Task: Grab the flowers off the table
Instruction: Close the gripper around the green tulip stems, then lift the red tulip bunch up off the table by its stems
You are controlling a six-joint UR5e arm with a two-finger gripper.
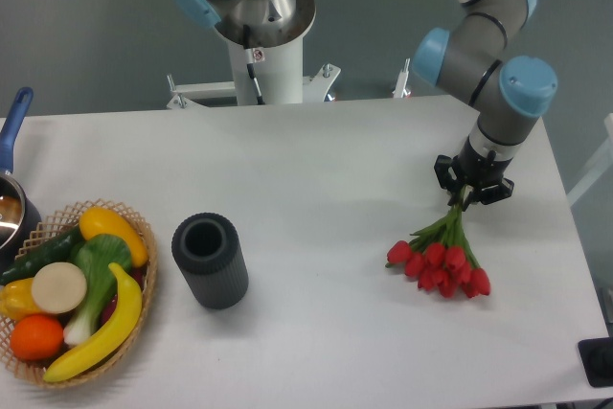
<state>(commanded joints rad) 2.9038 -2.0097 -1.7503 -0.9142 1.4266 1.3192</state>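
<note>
Both jaws [473, 191] look closed on the stem end of your flowers [442, 254]. Their long axis runs from that grip down toward you and leftward, red heads lowest, apparently resting on the bench [316, 198], so lift straight up.

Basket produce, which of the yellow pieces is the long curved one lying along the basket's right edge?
The banana. It is long and curved, running along the right rim of the basket. The other yellow pieces are shorter and plumper: one at the top, one at the left edge.
</note>
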